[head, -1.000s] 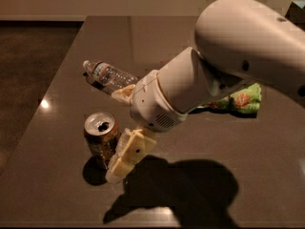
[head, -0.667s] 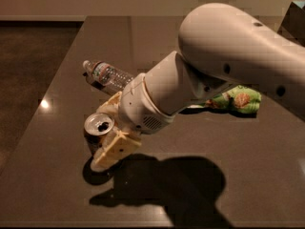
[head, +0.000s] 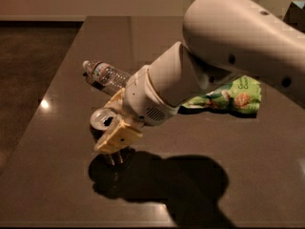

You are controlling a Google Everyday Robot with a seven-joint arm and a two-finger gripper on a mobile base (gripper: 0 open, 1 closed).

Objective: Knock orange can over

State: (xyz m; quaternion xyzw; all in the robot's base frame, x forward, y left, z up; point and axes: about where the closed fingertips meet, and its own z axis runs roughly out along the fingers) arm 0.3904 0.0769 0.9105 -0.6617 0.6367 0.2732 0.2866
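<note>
The orange can (head: 102,120) stands near the table's front left, its silver top with the pull-tab opening facing the camera and its lower body mostly hidden. It seems to lean slightly. My gripper (head: 116,118) is right at the can, closing on it, with one pale yellow finger (head: 118,137) in front of it and the other behind it, close to the can's sides. The white arm (head: 228,46) reaches in from the upper right.
A clear plastic water bottle (head: 106,75) lies on its side just behind the can. A green snack bag (head: 231,95) lies to the right, partly under the arm. The dark table (head: 271,171) ends at its left edge close to the can.
The gripper has moved left and down onto the can, its fingers now on either side of it. The can's top has shifted slightly. The bottle and the bag have not moved.
</note>
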